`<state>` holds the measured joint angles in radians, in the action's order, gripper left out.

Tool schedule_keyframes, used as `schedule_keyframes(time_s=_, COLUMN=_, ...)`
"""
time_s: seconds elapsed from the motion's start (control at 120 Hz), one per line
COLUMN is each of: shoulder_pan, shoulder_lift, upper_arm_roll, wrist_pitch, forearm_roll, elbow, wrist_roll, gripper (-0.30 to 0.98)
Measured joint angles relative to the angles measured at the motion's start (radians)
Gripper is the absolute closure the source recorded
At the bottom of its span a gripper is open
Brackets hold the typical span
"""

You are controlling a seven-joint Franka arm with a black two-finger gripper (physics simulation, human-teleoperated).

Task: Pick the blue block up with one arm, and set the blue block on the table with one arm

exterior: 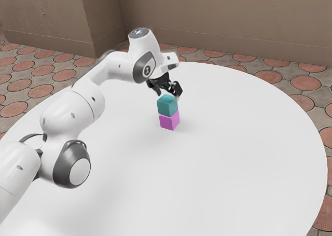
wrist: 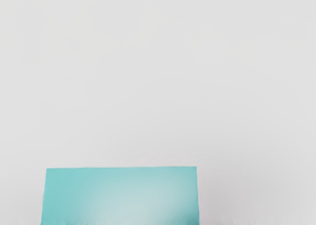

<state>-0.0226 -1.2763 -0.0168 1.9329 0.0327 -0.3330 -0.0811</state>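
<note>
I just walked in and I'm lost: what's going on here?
A robot arm has its open hand at the top of the teal block, not gripping it. That block sits on the pink block, which stands on the table. The teal block isn't on the table itself.

The surface (exterior: 238, 148) looks smooth and matt; the blue block (exterior: 167, 108) and pink block (exterior: 168, 121), smooth plastic. The arm (exterior: 66, 118) has glossy, plastic-like shells. The floor (exterior: 306, 83) looks like rough stone and clay, the wall (exterior: 207, 18) like matt plaster.
</note>
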Motion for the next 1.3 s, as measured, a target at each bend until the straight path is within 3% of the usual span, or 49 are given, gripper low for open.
schedule_keyframes(time_s=1.3, shoulder_pan=0.012, shoulder_lift=-0.019, upper_arm_roll=0.009, wrist_pitch=-0.003, forearm_roll=0.014, elbow=-0.011, wrist_roll=-0.022, gripper=0.00)
